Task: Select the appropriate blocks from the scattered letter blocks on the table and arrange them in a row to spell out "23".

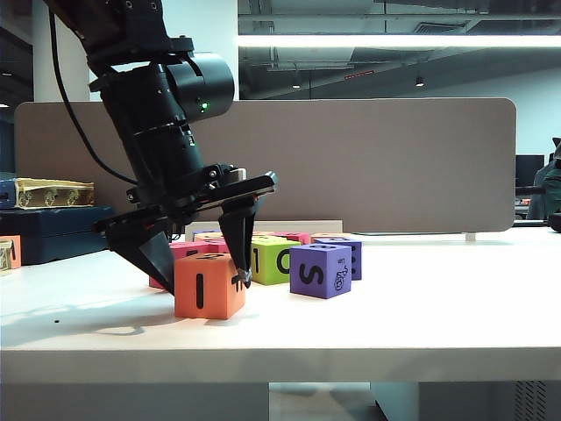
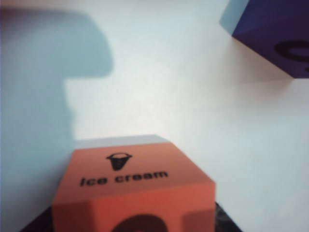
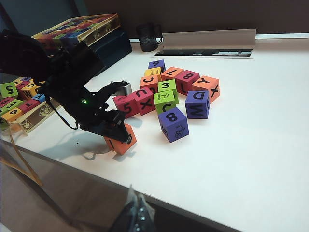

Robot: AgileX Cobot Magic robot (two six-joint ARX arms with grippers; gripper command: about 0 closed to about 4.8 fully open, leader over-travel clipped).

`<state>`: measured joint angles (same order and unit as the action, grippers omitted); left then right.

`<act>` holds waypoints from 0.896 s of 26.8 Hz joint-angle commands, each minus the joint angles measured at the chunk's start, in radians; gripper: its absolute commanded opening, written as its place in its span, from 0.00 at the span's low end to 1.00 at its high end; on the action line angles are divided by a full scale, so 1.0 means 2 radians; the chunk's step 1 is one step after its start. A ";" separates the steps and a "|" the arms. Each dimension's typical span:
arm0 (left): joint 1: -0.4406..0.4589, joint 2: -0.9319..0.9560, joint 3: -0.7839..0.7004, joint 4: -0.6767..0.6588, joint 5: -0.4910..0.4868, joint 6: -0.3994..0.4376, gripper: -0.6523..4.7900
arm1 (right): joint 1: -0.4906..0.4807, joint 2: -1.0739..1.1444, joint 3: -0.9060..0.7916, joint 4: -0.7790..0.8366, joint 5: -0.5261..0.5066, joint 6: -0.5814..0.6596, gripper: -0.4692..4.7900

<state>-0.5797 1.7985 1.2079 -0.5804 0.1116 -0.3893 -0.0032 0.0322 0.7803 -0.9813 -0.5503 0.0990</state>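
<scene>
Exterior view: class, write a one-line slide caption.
Left tool open astride orange foam cube on white table, other lettered cubes behind.

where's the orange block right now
Exterior view, left side: the orange block sits on the table near its front edge, between the open left gripper's fingers.
</scene>
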 commanded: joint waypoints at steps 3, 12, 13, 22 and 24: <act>0.000 -0.002 0.023 -0.026 -0.002 0.010 0.82 | 0.000 0.001 0.001 0.007 -0.001 -0.001 0.09; 0.000 -0.002 0.068 -0.051 -0.009 0.013 0.78 | 0.000 0.001 0.001 0.007 -0.001 -0.001 0.09; 0.000 -0.002 0.071 -0.054 -0.018 0.019 0.79 | 0.000 0.001 0.001 0.007 -0.001 -0.001 0.09; 0.000 -0.003 0.101 -0.125 -0.054 0.047 0.79 | 0.000 0.001 0.001 0.007 -0.001 -0.001 0.09; 0.000 -0.003 0.101 -0.149 -0.040 0.047 0.79 | 0.000 0.001 0.001 0.007 -0.001 -0.001 0.09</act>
<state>-0.5793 1.7981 1.4067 -0.8326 0.0051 -0.3035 -0.0032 0.0322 0.7803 -0.9813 -0.5503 0.0990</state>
